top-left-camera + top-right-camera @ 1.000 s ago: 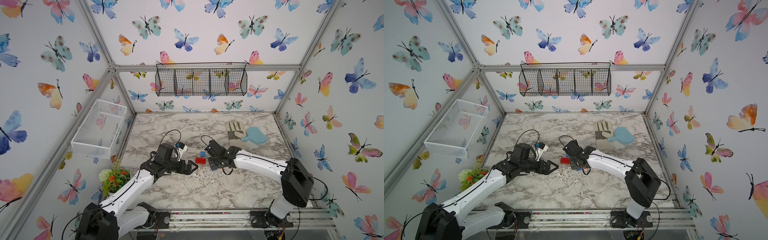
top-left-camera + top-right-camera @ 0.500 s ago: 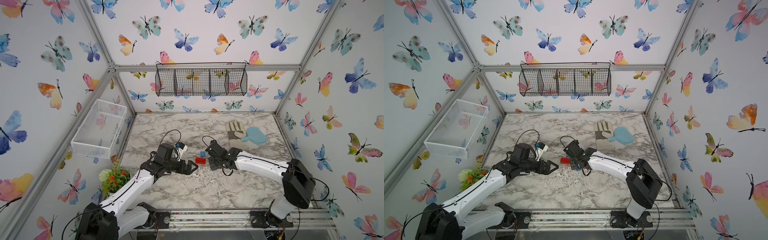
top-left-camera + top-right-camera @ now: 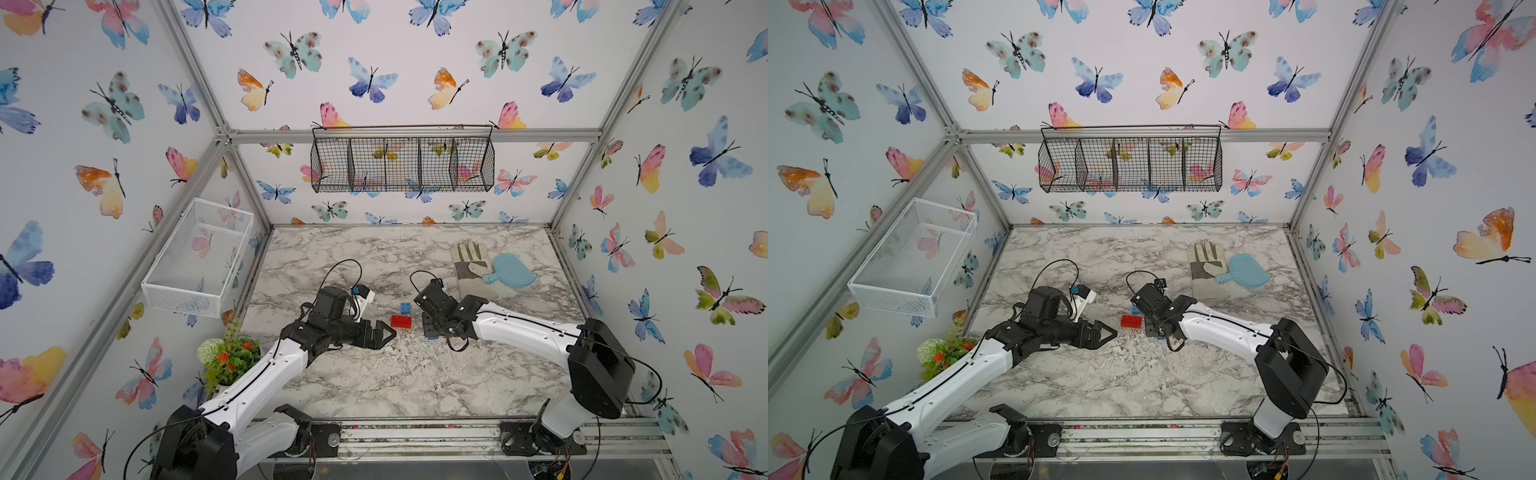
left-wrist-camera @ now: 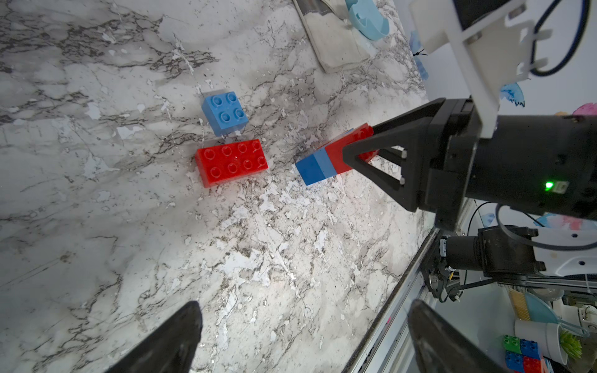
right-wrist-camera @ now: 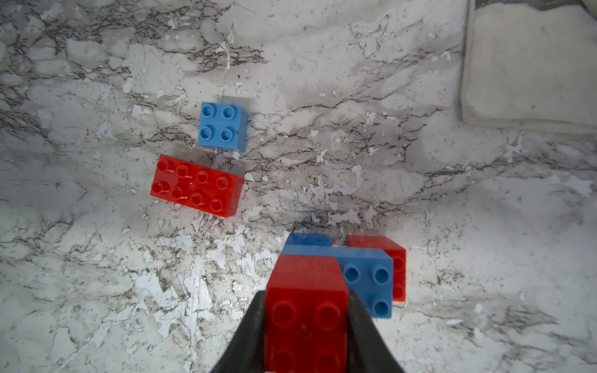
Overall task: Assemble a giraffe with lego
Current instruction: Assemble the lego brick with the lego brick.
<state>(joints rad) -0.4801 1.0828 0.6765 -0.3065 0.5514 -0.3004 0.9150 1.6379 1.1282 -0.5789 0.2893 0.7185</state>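
Robot lab cell, aluminium frame [image 3: 411, 135], butterfly walls [image 3: 374, 79]

Butterfly-papered walls [image 3: 415, 83] enclose a marble tabletop [image 3: 374, 374] — a black wire basket [image 3: 402, 164] hangs on the back wall.

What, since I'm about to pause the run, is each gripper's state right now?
Left gripper: open, holding nothing.
Right gripper: closed on the joined red and blue lego bricks.

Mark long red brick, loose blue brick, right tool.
long red brick [image 4: 232, 160], left wrist view, middle of studded top.
loose blue brick [image 4: 225, 108], left wrist view, middle of studded top.
right tool [image 5: 306, 300], right wrist view, midway between fingertips.
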